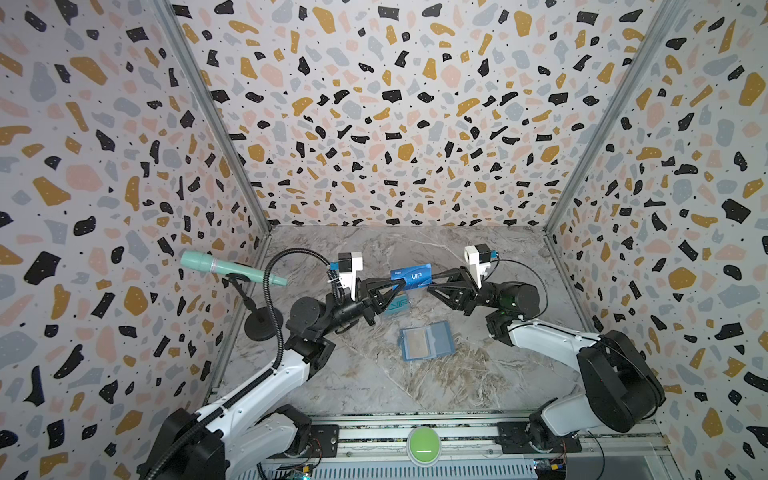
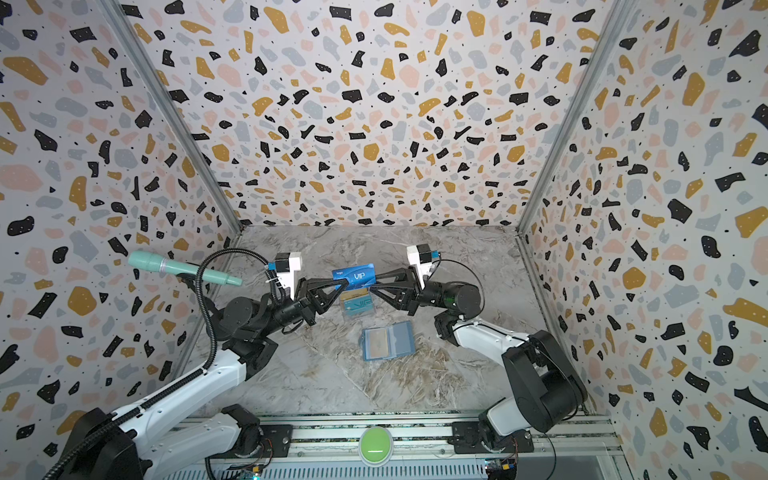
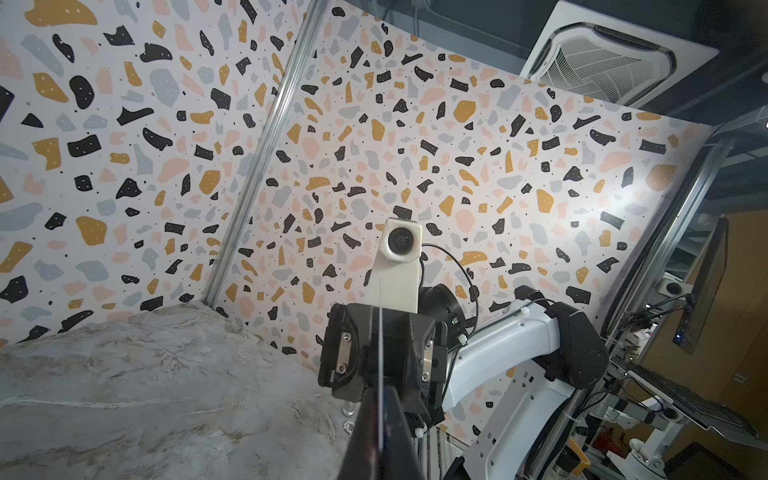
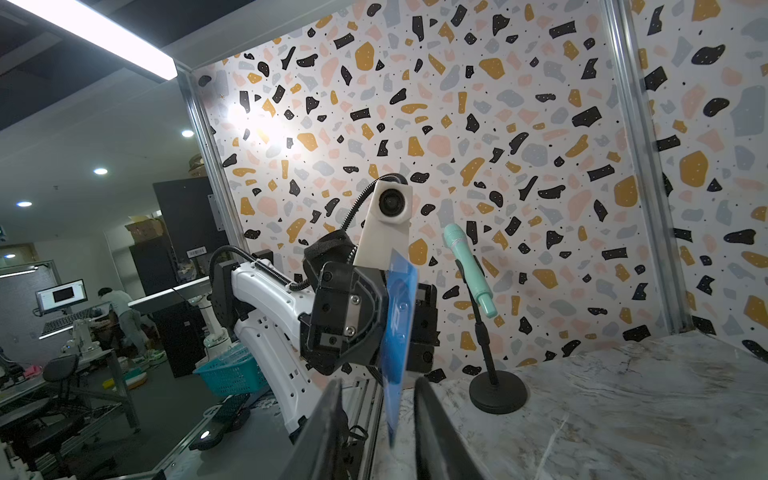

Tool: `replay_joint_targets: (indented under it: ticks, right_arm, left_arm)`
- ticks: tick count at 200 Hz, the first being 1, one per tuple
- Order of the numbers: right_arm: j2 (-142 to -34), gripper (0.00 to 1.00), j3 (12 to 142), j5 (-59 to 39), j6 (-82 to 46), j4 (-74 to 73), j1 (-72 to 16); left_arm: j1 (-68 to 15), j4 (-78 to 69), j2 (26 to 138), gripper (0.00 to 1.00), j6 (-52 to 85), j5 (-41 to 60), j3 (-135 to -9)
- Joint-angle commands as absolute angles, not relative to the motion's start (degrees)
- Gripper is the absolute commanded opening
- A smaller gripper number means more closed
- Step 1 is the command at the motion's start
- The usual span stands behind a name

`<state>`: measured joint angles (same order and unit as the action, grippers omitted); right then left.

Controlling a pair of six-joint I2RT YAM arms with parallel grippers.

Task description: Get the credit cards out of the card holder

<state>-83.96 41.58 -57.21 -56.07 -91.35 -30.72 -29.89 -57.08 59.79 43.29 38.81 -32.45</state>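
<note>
Card: blue VIP card (image 1: 411, 276) looking thin, stiff, slick; pinch short edge
Left gripper (image 1: 402, 283): clamping card
Right gripper (image 4: 380, 392): jaws apart around card's other end

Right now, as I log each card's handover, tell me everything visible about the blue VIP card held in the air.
The blue VIP card is a thin, glossy plastic rectangle with white lettering. It hangs above the marble table, standing on its long edge. The left gripper is shut on one short end; the right gripper's fingers straddle the other end with a visible gap.
</note>
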Motion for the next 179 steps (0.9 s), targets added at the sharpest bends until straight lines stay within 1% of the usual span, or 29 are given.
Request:
replay_joint_targets:
  ticks: [1,32,59,65,76,83,92,100,113,121,135,142,155,164,179]
  right_arm:
    - [-83.84,0.23,44.30,-57.13,-56.35,-93.70,-31.12]
    - [-84.02,0.10,44.65,-57.22,-56.35,-92.73,-31.48]
    - [-83.72,0.00,44.56,-57.30,-56.39,-92.21,-31.56]
    - [-83.69,0.00,44.62,-57.30,-56.26,-91.87,-31.53]
    - [-83.43,0.00,44.65,-57.48,-55.86,-90.85,-31.55]
    - [-83.20,0.00,44.78,-57.63,-55.43,-90.04,-31.55]
    - [-82.70,0.00,45.03,-58.24,-54.62,-88.35,-31.43]
    - [-82.04,0.00,45.40,-59.14,-53.31,-85.59,-30.98]
    - [-80.12,0.00,46.09,-60.92,-49.46,-78.01,-30.09]
    - [-78.45,0.00,46.47,-61.96,-45.68,-70.32,-29.37]
    - [-75.32,0.00,48.02,-63.80,-35.53,-52.77,-28.74]
    - [-73.57,0.00,49.66,-63.90,-27.94,-40.91,-28.58]
    - [-71.37,0.00,51.70,-64.36,-19.24,-27.53,-28.47]
    - [-70.37,0.00,52.63,-64.74,-15.66,-21.26,-28.09]
    - [-68.77,0.00,52.76,-65.69,-12.71,-15.55,-27.13]
  left_arm:
    - [-29.62,-59.91,59.24,0.00,42.96,38.94,-31.38]
    - [-29.62,-59.57,59.41,0.00,42.84,38.87,-31.11]
    - [-29.62,-59.04,59.59,0.00,42.83,38.89,-31.05]
    - [-29.62,-58.74,59.63,0.00,42.80,38.77,-31.11]
    - [-29.62,-58.18,59.58,0.08,42.85,38.51,-31.18]
    - [-29.62,-57.42,59.51,0.18,42.74,38.26,-31.28]
    - [-29.62,-55.58,59.44,0.34,42.50,37.58,-31.64]
    - [-29.62,-53.36,59.41,0.41,41.98,37.40,-32.37]
    - [-29.62,-46.67,59.17,0.46,38.83,38.75,-34.78]
    - [-29.62,-39.29,58.56,0.47,34.62,39.28,-37.02]
    - [-29.62,-24.33,57.17,0.49,26.02,38.40,-41.58]
    - [-29.62,-18.23,56.66,0.49,22.22,37.88,-43.83]
    - [-29.62,-7.11,56.14,0.50,16.01,37.05,-47.73]
    - [-29.62,-1.14,56.08,0.50,12.30,36.92,-50.28]
    - [-29.62,6.47,56.50,0.50,7.90,36.64,-53.83]
